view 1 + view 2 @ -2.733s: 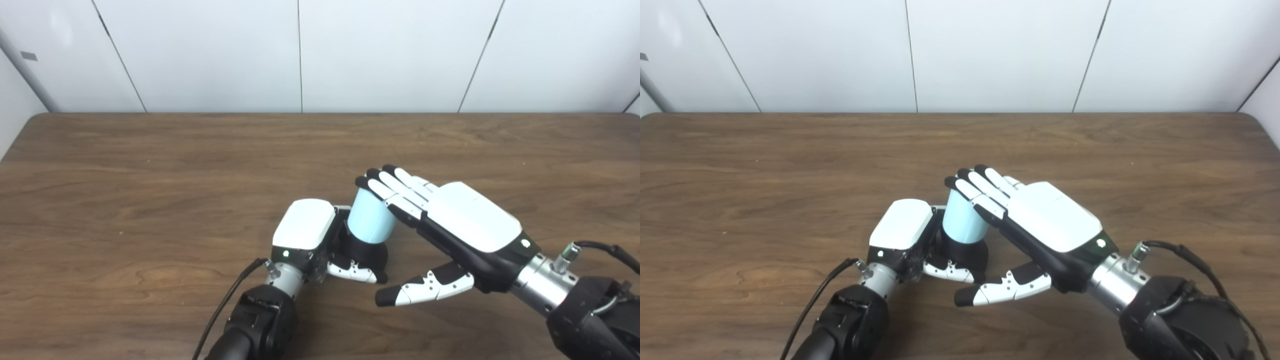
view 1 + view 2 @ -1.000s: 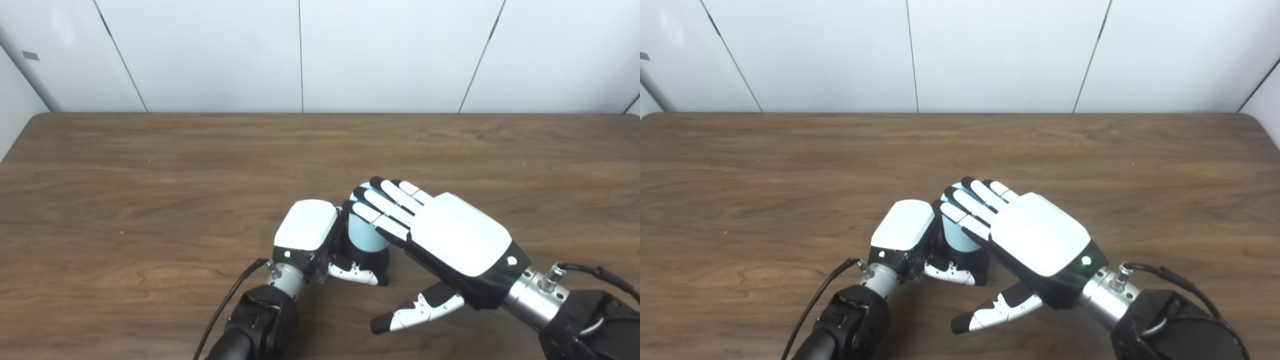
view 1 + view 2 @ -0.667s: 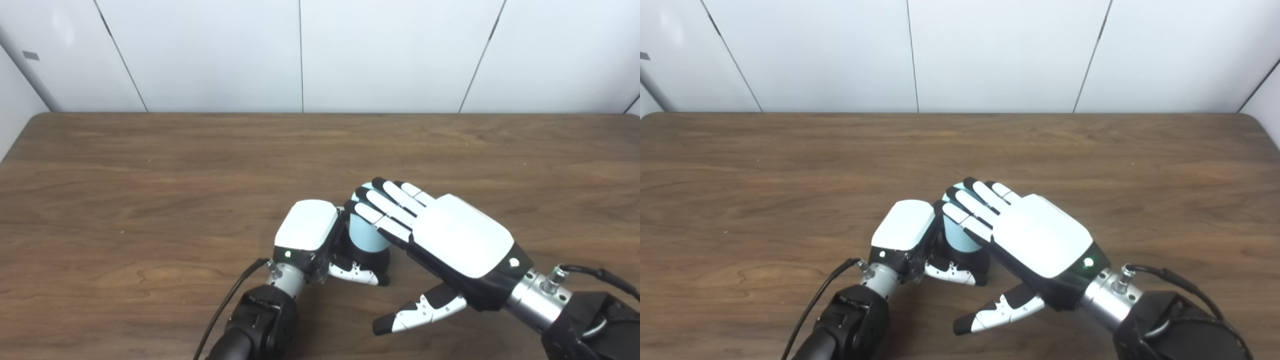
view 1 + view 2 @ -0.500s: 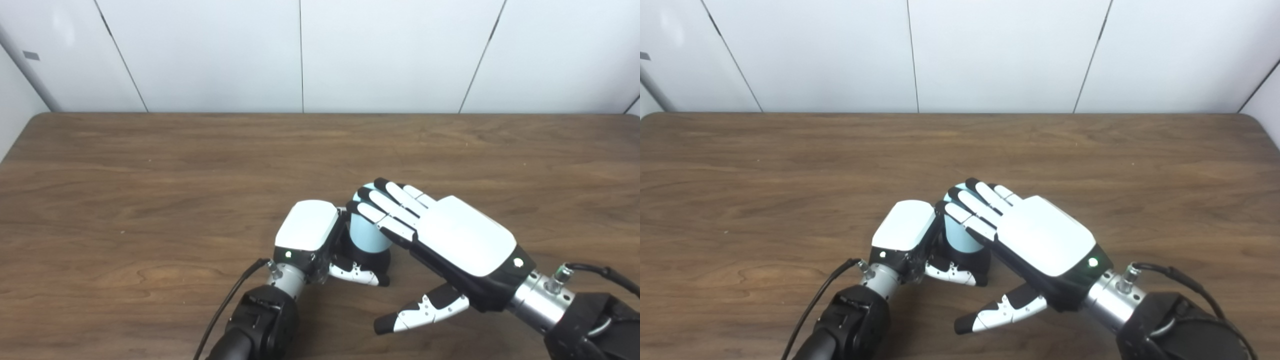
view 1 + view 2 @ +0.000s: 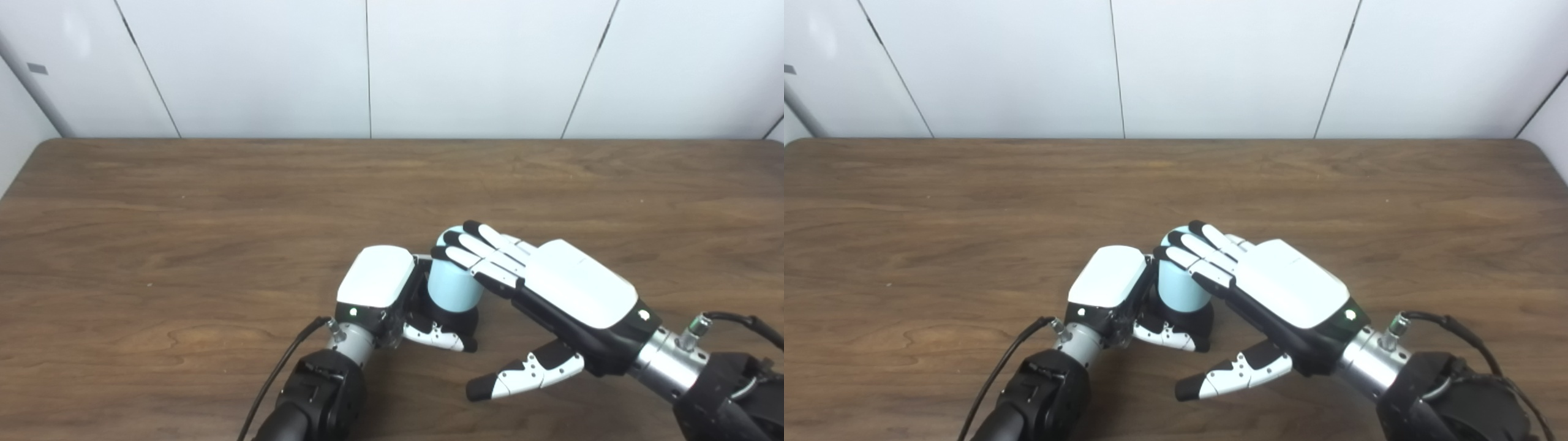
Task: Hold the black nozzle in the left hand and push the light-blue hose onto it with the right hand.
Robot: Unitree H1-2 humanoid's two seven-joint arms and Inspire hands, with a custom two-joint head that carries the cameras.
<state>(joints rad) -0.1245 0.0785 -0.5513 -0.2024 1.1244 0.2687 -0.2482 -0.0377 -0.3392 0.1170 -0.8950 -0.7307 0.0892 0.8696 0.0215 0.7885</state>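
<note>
Left hand (image 5: 383,288) sits low on the wooden tabletop (image 5: 184,202), a little toward the near edge from the middle, its white back turned up and its fingers curled around the black nozzle (image 5: 450,315), with the thumb (image 5: 432,334) wrapped across the nozzle's near side, so it is closed on that piece. A dark cable (image 5: 275,373) trails from its wrist toward the near edge. Just to the right of that hand, the light-blue hose (image 5: 452,285) stands as a short, nearly upright cylinder seated on top of the black nozzle, its lower rim meeting the black part. Further right, the right hand (image 5: 551,288) reaches in from the lower right with its fingers (image 5: 484,248) stretched out almost flat, close to one another, lying over the hose's top end and upper right side; its thumb (image 5: 527,370) hangs free below, well clear of the hose, so this hand grips nothing and only presses with extended fingers. Whether the fingertips truly bear on the hose's top or sit just above it cannot be told. White wall panels (image 5: 367,67) stand behind the tabletop's far edge. From the right eye view the rounded far right corner of the tabletop (image 5: 1540,150) shows, and the gap between the right thumb and the nozzle reads more plainly; the left eye view shows more of the wall at the left side.
</note>
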